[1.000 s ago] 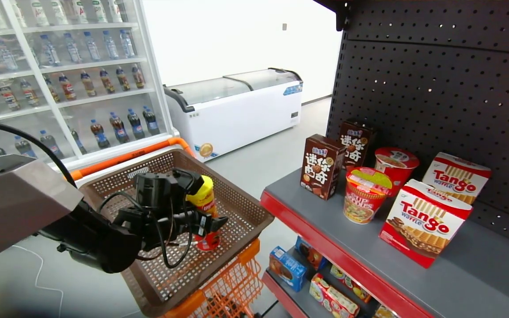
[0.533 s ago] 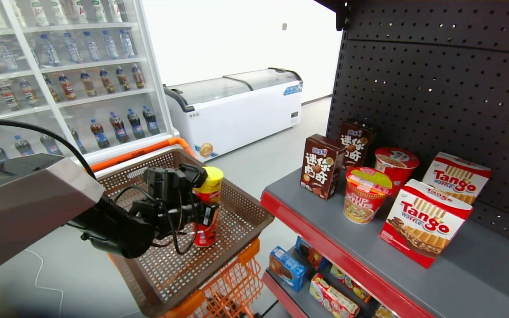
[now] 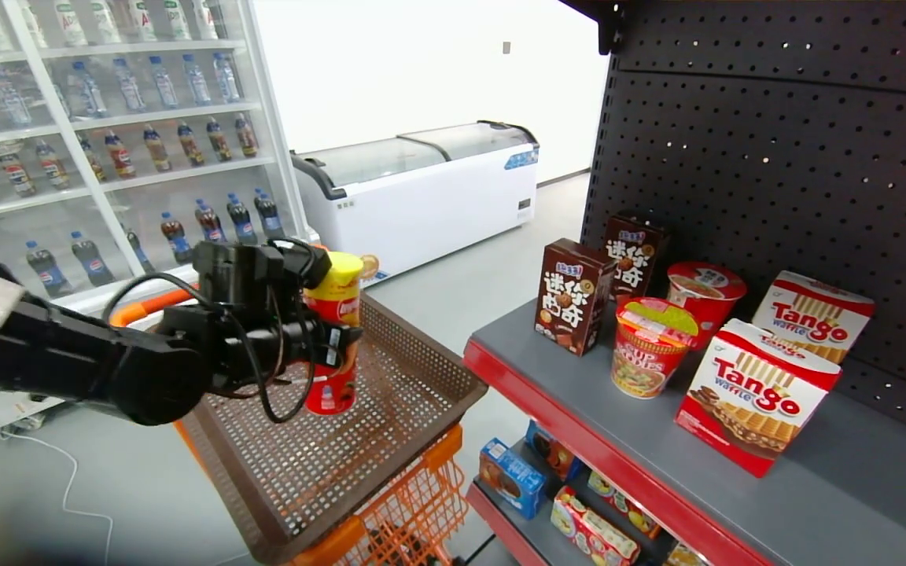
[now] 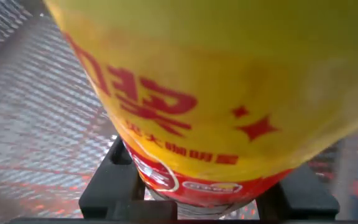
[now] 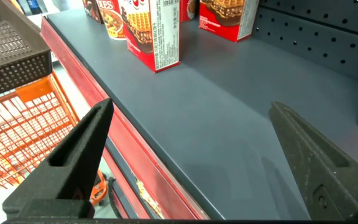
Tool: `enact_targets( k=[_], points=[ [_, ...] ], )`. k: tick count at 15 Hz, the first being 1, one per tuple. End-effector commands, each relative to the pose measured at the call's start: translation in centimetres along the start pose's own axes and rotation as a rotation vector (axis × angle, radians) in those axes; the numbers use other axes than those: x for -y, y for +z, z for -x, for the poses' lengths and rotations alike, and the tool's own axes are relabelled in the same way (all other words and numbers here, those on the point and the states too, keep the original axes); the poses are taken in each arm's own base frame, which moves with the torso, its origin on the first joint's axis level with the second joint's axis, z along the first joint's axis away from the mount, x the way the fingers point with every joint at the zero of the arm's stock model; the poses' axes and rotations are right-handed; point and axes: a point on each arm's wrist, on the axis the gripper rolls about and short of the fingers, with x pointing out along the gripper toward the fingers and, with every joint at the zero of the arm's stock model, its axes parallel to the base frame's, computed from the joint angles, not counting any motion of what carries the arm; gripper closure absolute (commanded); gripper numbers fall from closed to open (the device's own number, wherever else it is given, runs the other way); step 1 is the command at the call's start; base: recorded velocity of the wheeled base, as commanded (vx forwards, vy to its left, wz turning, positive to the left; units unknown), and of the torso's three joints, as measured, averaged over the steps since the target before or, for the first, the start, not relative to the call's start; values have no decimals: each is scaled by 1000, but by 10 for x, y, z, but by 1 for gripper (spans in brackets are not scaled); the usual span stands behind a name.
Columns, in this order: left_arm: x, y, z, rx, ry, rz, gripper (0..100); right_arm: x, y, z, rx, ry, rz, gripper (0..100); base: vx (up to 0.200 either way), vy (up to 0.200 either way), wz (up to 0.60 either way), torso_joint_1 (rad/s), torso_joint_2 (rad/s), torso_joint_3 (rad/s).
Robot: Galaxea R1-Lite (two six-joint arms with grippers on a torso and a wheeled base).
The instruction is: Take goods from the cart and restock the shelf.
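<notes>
Over the cart (image 3: 431,358), yellow-topped red canister (image 3: 333,303).

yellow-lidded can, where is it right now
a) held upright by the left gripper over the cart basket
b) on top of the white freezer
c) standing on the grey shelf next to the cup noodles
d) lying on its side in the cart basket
A: the left gripper is shut on the can, which stands upright over the brown basket, well short of the shelf.
</notes>
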Motion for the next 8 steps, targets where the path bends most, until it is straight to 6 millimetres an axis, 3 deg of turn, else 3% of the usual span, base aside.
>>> enact_targets(
  k=[1,2,3,6,8],
  points=[
    [-10,53,84,203,16,10,100,0,0,0,0,0,0,0,0,0,0,0,0,0],
    [-12,55,92,212,9,13,100,0,0,0,0,2,0,0,0,0,0,0,0,0],
    [-19,47,122,208,20,31,100,0,0,0,0,0,0,0,0,0,0,0,0,0],
    [-14,18,190,271,23,51,100,0,0,0,0,0,0,0,0,0,0,0,0,0],
    [-15,6,219,325,51,53,100,0,0,0,0,0,0,0,0,0,0,0,0,0]
  ],
)
